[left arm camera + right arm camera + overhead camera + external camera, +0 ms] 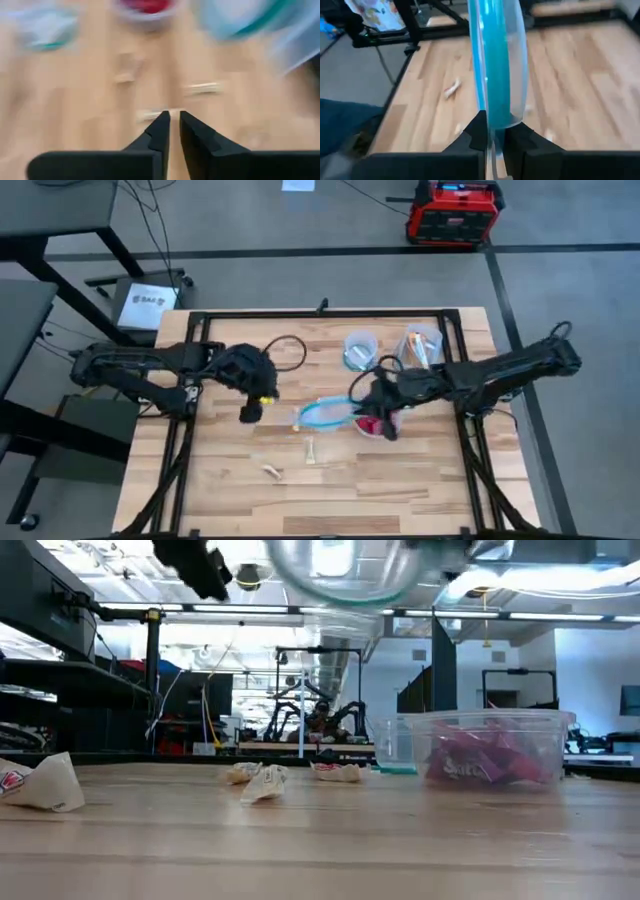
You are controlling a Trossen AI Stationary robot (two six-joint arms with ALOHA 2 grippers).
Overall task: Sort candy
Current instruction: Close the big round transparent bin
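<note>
Wooden table (pixel 400 490), clear blue-rimmed containers (pixel 359 348), red power unit (pixel 452 212) on floor

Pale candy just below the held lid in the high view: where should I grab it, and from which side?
Take the pale candy across its narrow middle, straight down from above, with the left tool. It lies flat on the table with clear space either side. The right tool is busy holding the lid.

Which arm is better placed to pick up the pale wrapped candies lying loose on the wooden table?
Left. The left gripper holds nothing and hovers near the pale wrapped candies. The right gripper is shut on a clear blue-rimmed lid it holds up.
</note>
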